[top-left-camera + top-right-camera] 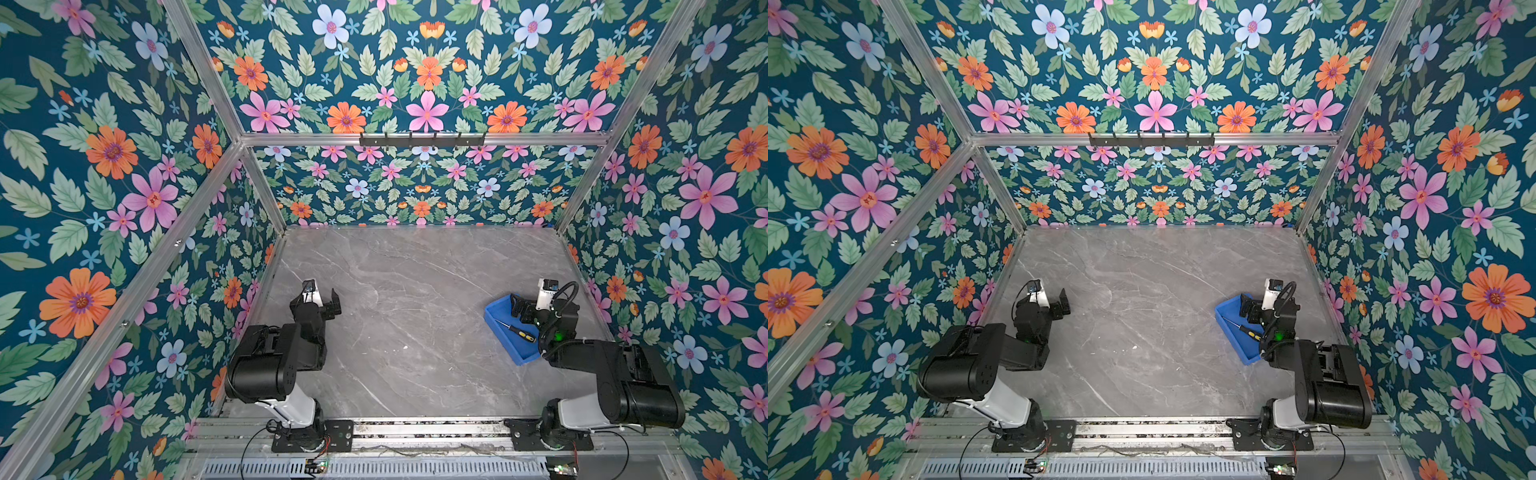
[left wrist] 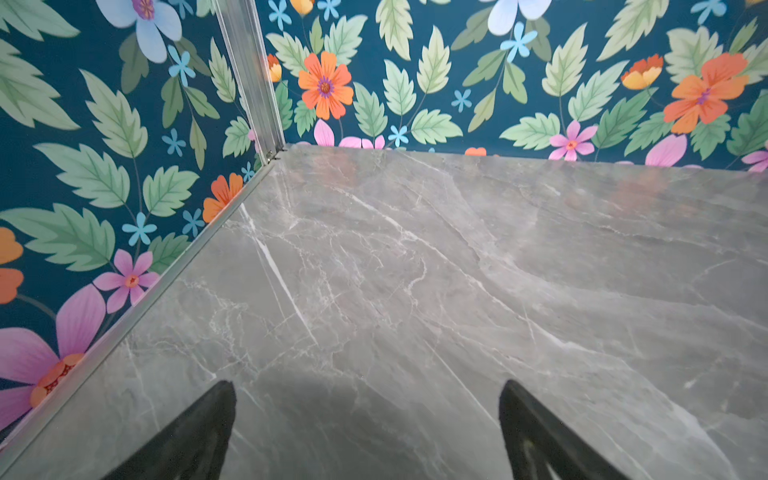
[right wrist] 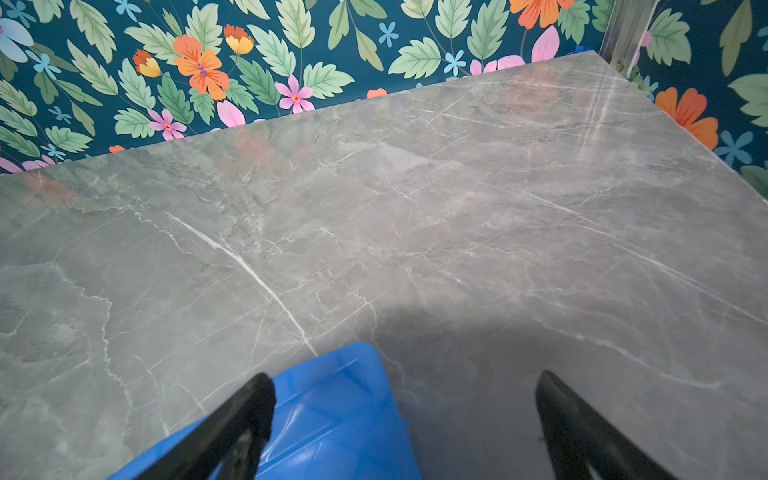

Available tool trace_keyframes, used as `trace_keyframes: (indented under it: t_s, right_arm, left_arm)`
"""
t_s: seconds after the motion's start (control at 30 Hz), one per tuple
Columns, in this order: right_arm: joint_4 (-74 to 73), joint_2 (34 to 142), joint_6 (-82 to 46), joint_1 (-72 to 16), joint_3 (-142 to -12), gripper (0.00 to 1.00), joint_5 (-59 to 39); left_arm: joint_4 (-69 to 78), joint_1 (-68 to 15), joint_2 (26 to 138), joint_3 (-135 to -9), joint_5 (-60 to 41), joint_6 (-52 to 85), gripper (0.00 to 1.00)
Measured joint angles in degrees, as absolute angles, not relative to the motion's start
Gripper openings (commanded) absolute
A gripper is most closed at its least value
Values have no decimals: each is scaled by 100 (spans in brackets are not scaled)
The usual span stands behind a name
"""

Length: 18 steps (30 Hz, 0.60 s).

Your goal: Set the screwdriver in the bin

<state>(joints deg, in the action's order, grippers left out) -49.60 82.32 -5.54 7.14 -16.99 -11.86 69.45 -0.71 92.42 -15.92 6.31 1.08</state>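
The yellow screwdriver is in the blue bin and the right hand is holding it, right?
Not quite. The screwdriver does lie in the bin, but the right hand is open and holds nothing. The right wrist view shows its fingers spread wide, with only bin and table between them.

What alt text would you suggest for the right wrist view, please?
The open right gripper hangs above a grey marble table, partly over a corner of the blue bin. Floral wallpaper lines the walls behind.
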Motion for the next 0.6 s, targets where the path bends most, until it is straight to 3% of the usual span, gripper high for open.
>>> trace_keyframes:
  t_s: [0.6]
  right_arm:
    - [-4943,8235,-467,569,-1763,99,-985]
  left_arm:
    - [7107,-78,9273,-1603,657,108,100]
